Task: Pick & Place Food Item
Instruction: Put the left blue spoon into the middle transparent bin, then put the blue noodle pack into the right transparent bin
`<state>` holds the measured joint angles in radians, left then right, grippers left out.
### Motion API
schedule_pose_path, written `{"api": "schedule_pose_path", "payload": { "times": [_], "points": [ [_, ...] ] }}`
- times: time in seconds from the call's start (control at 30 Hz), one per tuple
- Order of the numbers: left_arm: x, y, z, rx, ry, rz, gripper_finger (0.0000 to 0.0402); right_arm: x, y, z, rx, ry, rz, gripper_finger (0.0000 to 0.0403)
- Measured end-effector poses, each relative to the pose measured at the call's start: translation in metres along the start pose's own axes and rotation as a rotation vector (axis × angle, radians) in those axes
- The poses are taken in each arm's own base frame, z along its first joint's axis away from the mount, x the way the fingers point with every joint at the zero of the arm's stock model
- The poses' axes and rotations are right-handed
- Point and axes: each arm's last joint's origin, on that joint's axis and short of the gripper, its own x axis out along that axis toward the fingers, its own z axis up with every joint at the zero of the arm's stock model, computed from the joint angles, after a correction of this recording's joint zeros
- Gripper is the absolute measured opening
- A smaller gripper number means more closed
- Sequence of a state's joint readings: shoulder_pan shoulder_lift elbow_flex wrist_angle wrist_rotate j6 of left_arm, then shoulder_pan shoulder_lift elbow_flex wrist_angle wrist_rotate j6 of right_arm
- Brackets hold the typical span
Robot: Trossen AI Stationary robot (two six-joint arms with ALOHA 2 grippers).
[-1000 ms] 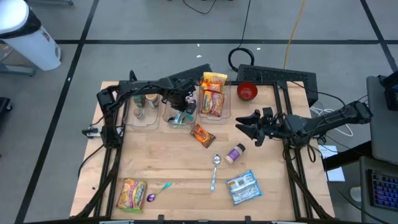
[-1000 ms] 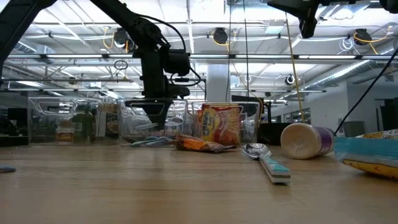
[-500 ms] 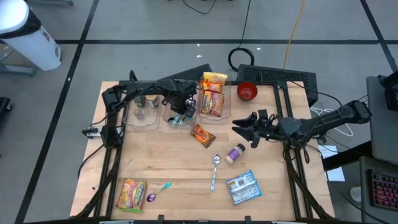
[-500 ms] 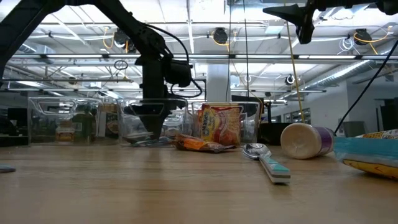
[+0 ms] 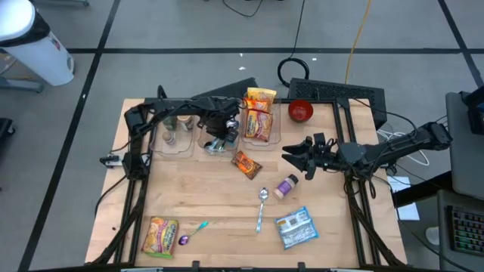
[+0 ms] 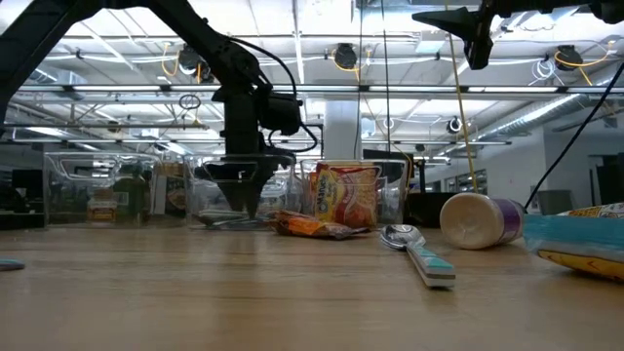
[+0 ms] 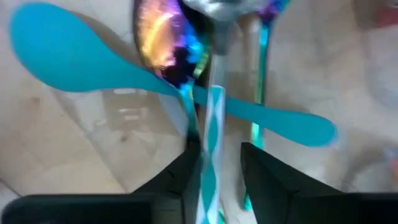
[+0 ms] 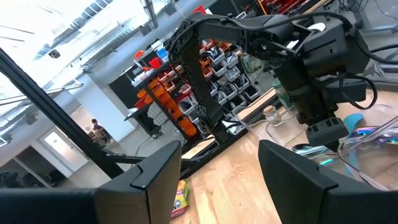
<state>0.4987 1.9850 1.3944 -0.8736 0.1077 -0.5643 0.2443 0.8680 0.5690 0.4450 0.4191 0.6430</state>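
My left gripper (image 5: 219,140) points down into the middle clear bin (image 5: 206,148) at the table's far side, fingers apart. Between them lies a spoon's teal-and-white striped handle (image 7: 211,149), on top of a teal spoon (image 7: 81,56) and an iridescent spoon (image 7: 163,43). An orange snack packet (image 5: 246,162) lies on the table just near of the bins. Noodle packets (image 5: 259,115) fill the right bin. My right gripper (image 5: 291,155) hangs open, roughly level, high above the table's right half. My left gripper (image 7: 219,168) comes from above, pointing down, one finger on each side of the striped handle. The handle runs close along one finger (image 7: 186,177); I cannot tell whether they touch. A gap shows between the handle and the other finger (image 7: 261,174).
The left bin (image 5: 172,132) holds small jars. On the open table lie a metal spoon (image 5: 262,205), a purple-labelled bottle on its side (image 5: 286,186), a blue-white packet (image 5: 295,227), a yellow packet (image 5: 159,236) and a teal spoon (image 5: 198,228). A red bowl (image 5: 301,111) stands far right.
My left gripper has sunk a little into the middle bin, and in the low view its fingers now stand wider apart than half a second ago. The striped-handled spoon rests among the other utensils. My right arm has barely shifted.
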Motion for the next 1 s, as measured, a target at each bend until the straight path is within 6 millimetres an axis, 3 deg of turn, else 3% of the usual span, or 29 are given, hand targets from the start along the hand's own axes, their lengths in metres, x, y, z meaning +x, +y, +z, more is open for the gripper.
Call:
{"api": "schedule_pose_path", "payload": {
  "times": [0.13, 0.3, 0.57, 0.7, 0.83, 1.0],
  "points": [
    [-0.013, -0.002, 0.005, -0.006, 0.042, -0.088, 0.0138, 0.0, 0.0, 0.0, -0.001, 0.0, 0.0, 0.0208],
    [-0.049, -0.008, 0.011, -0.003, 0.073, -0.161, 0.0143, 0.0, 0.0, 0.0, -0.006, 0.0, 0.0, 0.0208],
    [-0.153, -0.012, -0.003, 0.099, -0.06, -0.201, 0.0137, 0.0, 0.001, 0.001, 0.005, -0.008, 0.006, 0.0208],
    [-0.211, -0.014, -0.031, 0.192, -0.245, -0.299, 0.0137, 0.0, 0.001, 0.002, 0.015, -0.018, 0.014, 0.0208],
    [-0.26, -0.031, -0.074, 0.337, -0.51, -0.395, 0.0136, 0.0, 0.002, 0.002, 0.058, -0.021, 0.017, 0.0208],
    [-0.291, -0.071, -0.137, 0.542, -0.819, -0.575, 0.0136, 0.0, 0.002, 0.002, 0.087, -0.021, 0.018, 0.0208]
  ]
}}
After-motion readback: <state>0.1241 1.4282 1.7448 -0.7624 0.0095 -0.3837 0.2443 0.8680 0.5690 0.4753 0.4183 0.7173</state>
